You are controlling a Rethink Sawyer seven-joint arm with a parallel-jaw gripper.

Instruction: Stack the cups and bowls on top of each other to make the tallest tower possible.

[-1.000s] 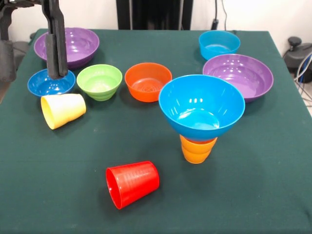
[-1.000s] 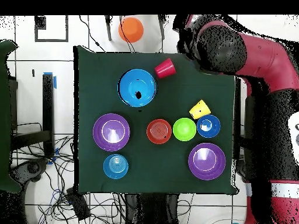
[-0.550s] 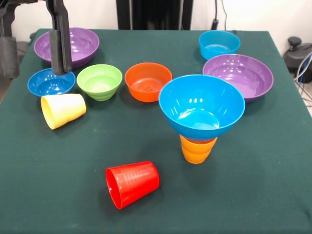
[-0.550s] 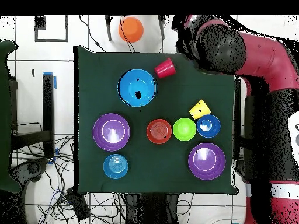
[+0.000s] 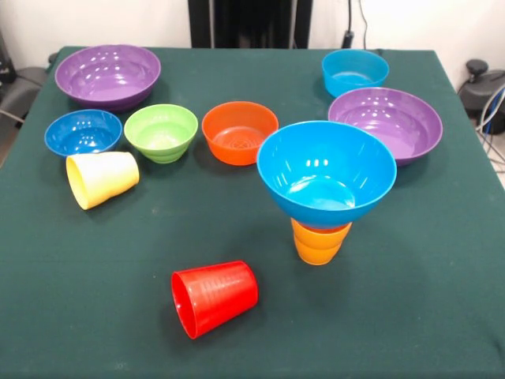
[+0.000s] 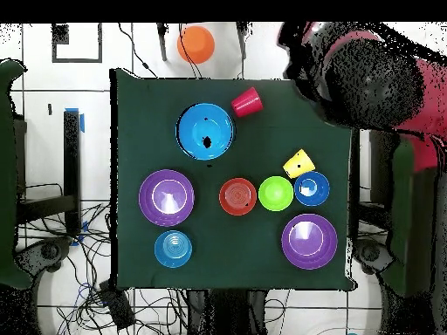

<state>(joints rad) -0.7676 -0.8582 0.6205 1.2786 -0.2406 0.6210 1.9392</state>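
green cloth covers the counter [image 5: 95, 332] in the front view. the tower [image 5: 322, 193] so far is a blue bowl [image 5: 327, 170] perched on an upright orange cup [image 5: 319, 241], right of centre. the red cup [image 5: 215, 297] lies on its side near the front edge, the yellow cup [image 5: 102, 178] on its side at left, just beside the dark blue bowl [image 5: 83, 132]. green bowl [image 5: 161, 132] and orange bowl [image 5: 240, 132] sit mid-row, two purple bowls [image 5: 108, 75] at back left and at right, the cyan bowl [image 5: 355, 72] behind the right one. all look light, stiff and slick; i'd pinch a rim wall, since tapered sides may slip. the wide bowl on a narrow cup looks tippy. the end effector stood near the front left corner before; now it is gone from this view.

overhead, the layout matches, nothing moved. the arm [image 6: 375, 83] has swung off past the counter's edge; the end effector isn't visible, so whether it is apart or together i cannot tell.
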